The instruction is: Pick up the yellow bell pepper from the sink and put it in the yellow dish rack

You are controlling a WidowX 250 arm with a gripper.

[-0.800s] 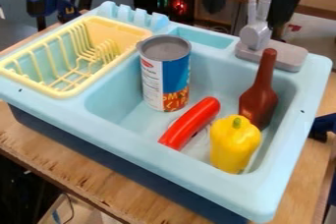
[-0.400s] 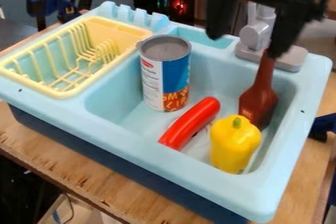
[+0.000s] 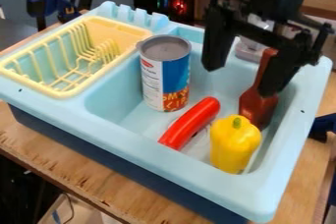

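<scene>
The black gripper (image 3: pixel 238 80) hangs over the right half of the basin, open, with nothing held between its widely parted fingers. One of its fingers covers part of the brown bottle (image 3: pixel 258 105), which stands upright in the sink's right side. Below the gripper, in the basin, a yellow bell pepper (image 3: pixel 234 143) stands with its stem up. Left of the pepper lies a red sausage-shaped toy (image 3: pixel 190 123), slanting. An upright can (image 3: pixel 164 73) with a blue and white label stands farther back, left of the gripper.
The light blue sink (image 3: pixel 160 153) rests on a wooden table (image 3: pixel 98 183). A yellow dish rack (image 3: pixel 70 56) occupies its left side. The grey faucet (image 3: pixel 250 48) at the back is partly behind the gripper. Blue clamps (image 3: pixel 51 5) hold at the upper left and right.
From the top edge the gripper has come down and toward the camera, over the basin. The can, the sausage-shaped toy, the pepper and the bottle have stayed put.
</scene>
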